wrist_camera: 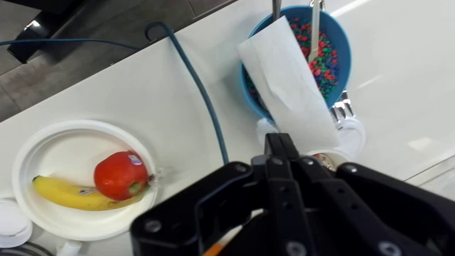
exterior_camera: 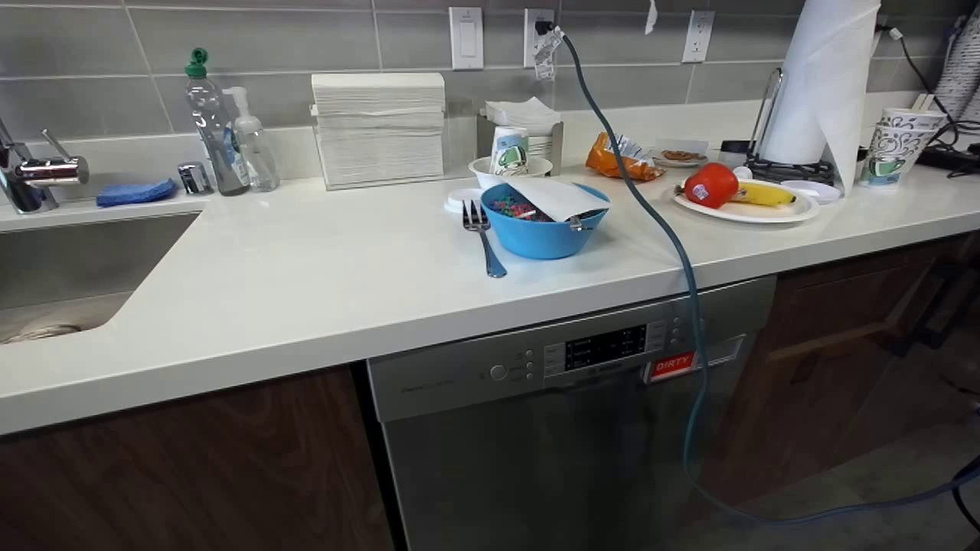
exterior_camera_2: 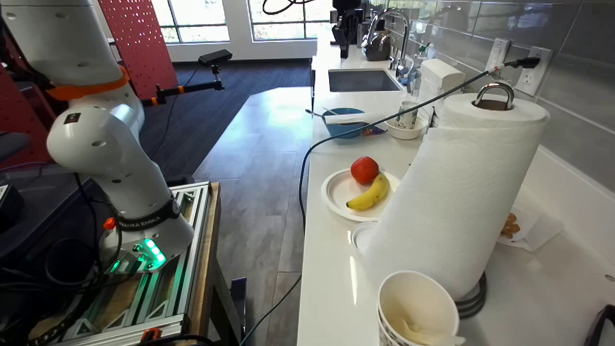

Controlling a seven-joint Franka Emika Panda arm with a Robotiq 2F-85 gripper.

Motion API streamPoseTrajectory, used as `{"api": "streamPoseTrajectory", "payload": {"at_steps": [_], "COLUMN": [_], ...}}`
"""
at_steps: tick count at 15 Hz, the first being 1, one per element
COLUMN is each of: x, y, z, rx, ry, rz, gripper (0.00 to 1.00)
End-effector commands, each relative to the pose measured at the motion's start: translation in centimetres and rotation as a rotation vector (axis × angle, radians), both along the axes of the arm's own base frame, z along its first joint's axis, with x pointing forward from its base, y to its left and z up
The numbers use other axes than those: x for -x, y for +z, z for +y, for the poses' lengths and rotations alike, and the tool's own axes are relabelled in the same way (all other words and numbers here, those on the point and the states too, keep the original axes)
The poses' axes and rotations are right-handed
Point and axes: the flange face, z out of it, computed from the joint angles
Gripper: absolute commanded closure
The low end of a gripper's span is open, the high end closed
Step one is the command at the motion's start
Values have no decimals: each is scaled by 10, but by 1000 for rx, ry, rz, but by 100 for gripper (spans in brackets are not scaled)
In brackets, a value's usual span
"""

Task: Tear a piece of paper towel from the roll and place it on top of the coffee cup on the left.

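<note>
My black gripper is shut in the wrist view. A small white scrap, the piece of paper towel, shows at its fingertips, and in an exterior view the scrap hangs in the air. An exterior view shows the gripper high above the counter. The roll stands on its black stand with a loose end hanging; it also shows in an exterior view. The coffee cup with green markings stands in a white bowl beyond the blue bowl; in the wrist view my gripper hides most of it.
A blue bowl of coloured beads has a white folded sheet across it. A fork lies beside it. A plate holds an apple and banana. A cable crosses the counter. Patterned cups stand beside the roll.
</note>
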Motion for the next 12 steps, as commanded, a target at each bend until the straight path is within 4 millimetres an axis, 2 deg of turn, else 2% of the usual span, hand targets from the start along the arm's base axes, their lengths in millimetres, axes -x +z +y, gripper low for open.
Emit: {"api": "streamPoseTrajectory", "payload": {"at_steps": [1, 3, 6, 12], "x": [-28, -42, -62, -105], "y": [-5, -14, -30, -64], "z": [51, 72, 88, 89], "rx": [-3, 11, 44, 70], "ry": [8, -9, -33, -190], "rz": [-30, -45, -48, -53], "gripper": [100, 100, 100, 100]}}
